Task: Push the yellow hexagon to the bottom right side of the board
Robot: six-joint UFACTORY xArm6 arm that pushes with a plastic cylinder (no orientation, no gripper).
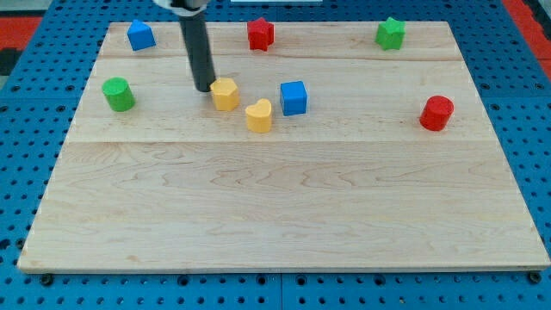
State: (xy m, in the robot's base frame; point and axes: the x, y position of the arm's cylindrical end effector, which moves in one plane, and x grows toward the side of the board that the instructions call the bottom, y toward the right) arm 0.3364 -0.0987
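Observation:
The yellow hexagon (225, 94) lies on the wooden board (284, 215), left of centre in the upper part. My tip (204, 88) stands just to the hexagon's left, touching or almost touching it. A yellow heart-shaped block (258, 115) lies just to the lower right of the hexagon. A blue cube (294, 97) sits to the right of both.
A blue block (141, 35) is at the top left, a red star-like block (260, 34) at top centre, a green star-like block (390, 34) at top right. A green cylinder (118, 94) is at the left, a red cylinder (436, 113) at the right.

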